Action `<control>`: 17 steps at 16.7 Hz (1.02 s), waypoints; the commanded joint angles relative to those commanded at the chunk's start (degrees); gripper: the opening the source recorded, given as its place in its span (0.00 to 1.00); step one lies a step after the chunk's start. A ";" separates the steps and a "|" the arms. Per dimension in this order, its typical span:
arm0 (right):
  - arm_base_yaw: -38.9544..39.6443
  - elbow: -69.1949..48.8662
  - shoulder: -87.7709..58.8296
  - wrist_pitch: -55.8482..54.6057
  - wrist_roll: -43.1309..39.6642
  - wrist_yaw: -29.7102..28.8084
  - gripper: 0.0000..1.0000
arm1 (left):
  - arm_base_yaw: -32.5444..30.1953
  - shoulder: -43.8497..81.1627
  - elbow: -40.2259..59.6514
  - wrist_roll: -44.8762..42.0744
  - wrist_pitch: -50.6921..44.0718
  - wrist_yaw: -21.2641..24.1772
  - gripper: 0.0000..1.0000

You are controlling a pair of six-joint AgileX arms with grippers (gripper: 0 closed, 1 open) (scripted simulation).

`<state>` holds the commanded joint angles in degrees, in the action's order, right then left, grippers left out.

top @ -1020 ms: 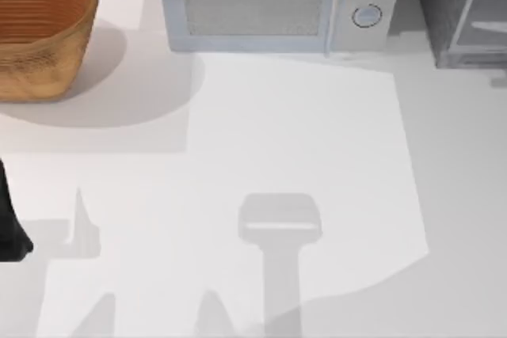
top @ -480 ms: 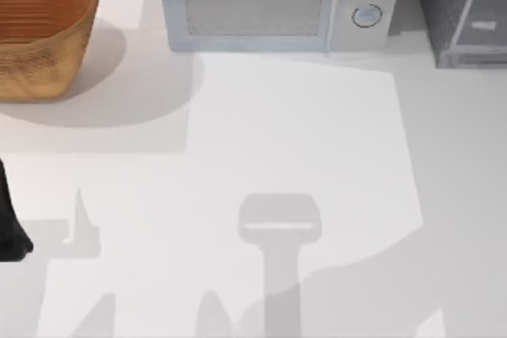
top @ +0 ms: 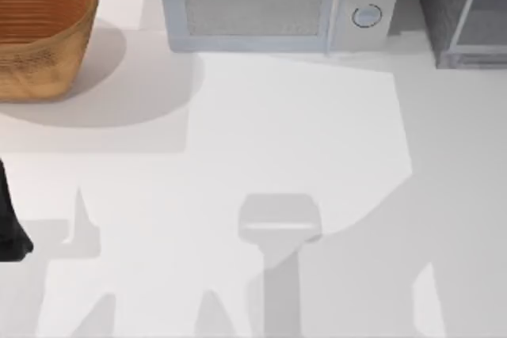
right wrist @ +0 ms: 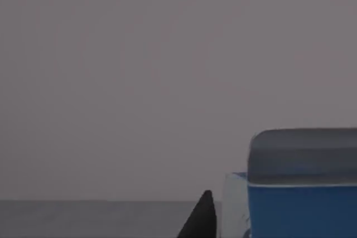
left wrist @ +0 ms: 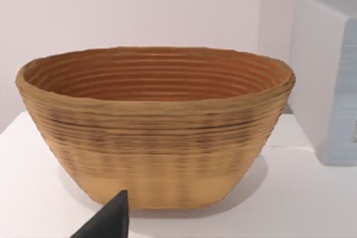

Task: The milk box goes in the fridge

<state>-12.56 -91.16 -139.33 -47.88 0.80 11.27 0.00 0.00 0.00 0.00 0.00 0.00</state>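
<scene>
In the right wrist view the milk box (right wrist: 301, 185) stands just beside a dark fingertip (right wrist: 202, 218) of the right gripper, inside what looks like the fridge (top: 459, 9). I cannot tell whether it is gripped or let go. Placing looks nearly done; next, clear the fingers away without tipping it. The left arm (top: 9, 219) is parked facing the basket (left wrist: 156, 126).

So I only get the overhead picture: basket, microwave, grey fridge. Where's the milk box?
Observer: In the right wrist view, the milk box sits close beside the right gripper.
Operator: What does it look like?
Observer: Blue, with a greyish top; plain grey behind it.
Operator: And the other arm?
Observer: The left gripper points at the side of the basket, with the microwave next to it.
</scene>
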 joint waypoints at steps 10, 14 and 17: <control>0.14 -0.90 -0.34 0.71 -0.03 -0.10 0.38 | 0.00 0.00 0.00 0.00 0.00 0.00 1.00; 0.14 -0.90 -0.34 0.71 -0.03 -0.10 0.68 | 0.00 0.00 0.00 0.00 0.00 0.00 1.00; 0.14 -0.90 -0.34 0.71 -0.03 -0.10 0.90 | 0.00 0.00 0.00 0.00 0.00 0.00 1.00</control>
<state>-12.43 -92.05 -139.67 -47.18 0.76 11.17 0.00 0.00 0.00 0.00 0.00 0.00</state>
